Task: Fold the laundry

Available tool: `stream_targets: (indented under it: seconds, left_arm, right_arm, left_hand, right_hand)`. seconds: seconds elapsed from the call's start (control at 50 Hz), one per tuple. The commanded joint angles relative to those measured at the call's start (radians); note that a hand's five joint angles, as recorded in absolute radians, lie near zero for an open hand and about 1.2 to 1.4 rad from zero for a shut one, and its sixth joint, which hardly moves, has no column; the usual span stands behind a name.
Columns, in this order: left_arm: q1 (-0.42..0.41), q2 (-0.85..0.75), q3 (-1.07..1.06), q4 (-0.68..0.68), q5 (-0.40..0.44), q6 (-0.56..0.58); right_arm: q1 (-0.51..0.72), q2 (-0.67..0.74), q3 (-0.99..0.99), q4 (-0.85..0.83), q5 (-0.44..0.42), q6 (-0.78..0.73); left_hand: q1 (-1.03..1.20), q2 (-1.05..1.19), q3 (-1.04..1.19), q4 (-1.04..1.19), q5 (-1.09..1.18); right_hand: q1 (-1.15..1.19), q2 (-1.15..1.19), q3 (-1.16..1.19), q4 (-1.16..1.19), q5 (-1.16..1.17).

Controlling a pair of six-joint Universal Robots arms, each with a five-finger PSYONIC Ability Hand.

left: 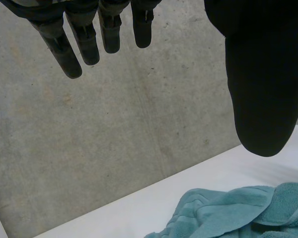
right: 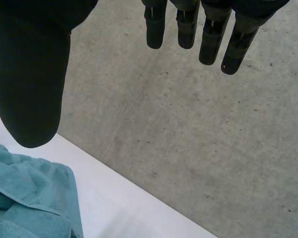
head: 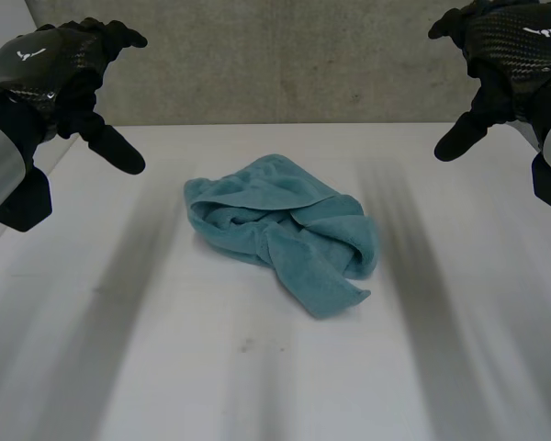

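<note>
in the middle of the white table [head: 257,395] lies a teal towel [head: 280,230], crumpled in a loose heap with one twisted end trailing toward the near side. the left robot hand [head: 55,73] hovers above the far left of the table, well apart from the towel, its fingers [left: 67,54] straight and spread away from the thumb, holding nothing. the right robot hand [head: 505,46] hovers at the far right in the same way, fingers [right: 233,54] straight, thumb wide, empty. the step in hand looks like the first reach, and nothing of the fold is done yet. to do it well, i judge each robot hand should come down on its own side of the heap, find a true edge or corner rather than a bunched layer, pinch only one thickness, and draw outward so the cloth spreads flat before any fold. grabbing the twisted end alone would likely drag the whole lump. the terry cloth looks thick and soft, so it should slide easily on the smooth, bare table. behind the far edge rises a plain grey concrete wall [head: 285,64].
</note>
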Motion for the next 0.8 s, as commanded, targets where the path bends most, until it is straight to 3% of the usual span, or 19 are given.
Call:
stream_targets:
  seconds: [0.02, 0.12, 0.2, 0.26, 0.3, 0.38, 0.48, 0.52, 0.56, 0.58, 0.62, 0.68, 0.72, 0.74, 0.78, 0.8]
  left_arm:
    - [0.001, -0.021, -0.009, 0.039, 0.0, 0.001]
    - [0.003, -0.062, -0.042, 0.138, 0.002, 0.009]
    - [0.003, -0.136, -0.061, 0.255, 0.005, 0.021]
    - [0.001, -0.195, -0.063, 0.302, 0.006, 0.061]
    - [0.003, -0.228, -0.06, 0.319, 0.011, 0.088]
    - [0.003, -0.305, -0.049, 0.334, 0.043, 0.149]
    - [0.004, -0.447, -0.035, 0.369, 0.171, 0.306]
    - [0.006, -0.475, -0.034, 0.375, 0.202, 0.346]
    - [0.007, -0.498, -0.035, 0.38, 0.23, 0.389]
    - [0.01, -0.519, -0.035, 0.383, 0.26, 0.427]
    - [0.012, -0.536, -0.034, 0.385, 0.291, 0.467]
    - [0.013, -0.573, -0.034, 0.385, 0.353, 0.541]
    - [0.015, -0.59, -0.032, 0.383, 0.379, 0.575]
    - [0.016, -0.608, -0.032, 0.383, 0.4, 0.605]
    - [0.016, -0.627, -0.028, 0.383, 0.413, 0.636]
    - [0.016, -0.645, -0.022, 0.383, 0.416, 0.667]
  right_arm:
    - [0.0, 0.02, 0.007, 0.003, -0.064, -0.038]
    - [0.0, 0.081, 0.031, 0.011, -0.087, -0.119]
    - [0.013, 0.131, 0.038, 0.014, -0.086, -0.097]
    - [0.069, 0.206, 0.042, 0.006, -0.083, 0.025]
    - [0.092, 0.284, 0.042, 0.003, -0.083, 0.208]
    - [0.105, 0.345, 0.035, 0.005, -0.078, 0.352]
    - [0.131, 0.442, 0.028, 0.003, -0.07, 0.422]
    - [0.161, 0.473, 0.024, -0.001, -0.055, 0.423]
    - [0.226, 0.538, 0.004, -0.026, 0.024, 0.422]
    - [0.227, 0.539, 0.004, -0.026, 0.025, 0.422]
    - [0.271, 0.606, -0.03, -0.072, 0.131, 0.414]
    - [0.276, 0.637, -0.05, -0.089, 0.173, 0.408]
    - [0.279, 0.681, -0.079, -0.098, 0.224, 0.381]
    - [0.279, 0.681, -0.079, -0.098, 0.224, 0.381]
    - [0.279, 0.701, -0.084, -0.104, 0.229, 0.348]
    - [0.279, 0.701, -0.084, -0.104, 0.229, 0.348]
  left_hand:
    - [-0.022, -0.031, -0.043, -0.033, -0.048]
    - [-0.021, -0.03, -0.042, -0.032, -0.047]
    - [-0.01, -0.018, -0.031, -0.02, -0.035]
    - [0.002, -0.007, -0.019, -0.009, -0.024]
    - [0.008, -0.001, -0.013, -0.003, -0.018]
    - [0.02, 0.011, -0.001, 0.009, -0.006]
    - [0.023, 0.014, 0.002, 0.012, -0.003]
    - [0.023, 0.014, 0.002, 0.012, -0.003]
    - [0.04, 0.031, 0.019, 0.029, 0.014]
    - [0.043, 0.034, 0.022, 0.033, 0.017]
    - [0.043, 0.035, 0.022, 0.033, 0.017]
    - [0.122, 0.113, 0.101, 0.111, 0.096]
    - [0.181, 0.172, 0.16, 0.17, 0.155]
    - [0.242, 0.234, 0.221, 0.232, 0.216]
    - [0.255, 0.246, 0.233, 0.244, 0.229]
    - [0.255, 0.246, 0.234, 0.244, 0.229]
  right_hand:
    - [-0.019, -0.049, -0.037, -0.06, -0.06]
    - [-0.019, -0.049, -0.037, -0.06, -0.06]
    - [-0.019, -0.049, -0.037, -0.06, -0.06]
    - [-0.019, -0.049, -0.037, -0.06, -0.06]
    - [-0.019, -0.049, -0.037, -0.06, -0.06]
    - [-0.019, -0.049, -0.037, -0.06, -0.06]
    - [-0.019, -0.049, -0.037, -0.06, -0.06]
    - [-0.019, -0.049, -0.037, -0.06, -0.06]
    - [-0.019, -0.049, -0.037, -0.06, -0.06]
    - [-0.019, -0.049, -0.037, -0.06, -0.06]
    - [-0.019, -0.049, -0.037, -0.06, -0.06]
    - [-0.018, -0.047, -0.036, -0.059, -0.059]
    - [0.227, 0.198, 0.209, 0.186, 0.186]
    - [0.229, 0.199, 0.211, 0.188, 0.188]
    - [0.644, 0.614, 0.626, 0.602, 0.602]
    - [0.646, 0.616, 0.628, 0.605, 0.605]
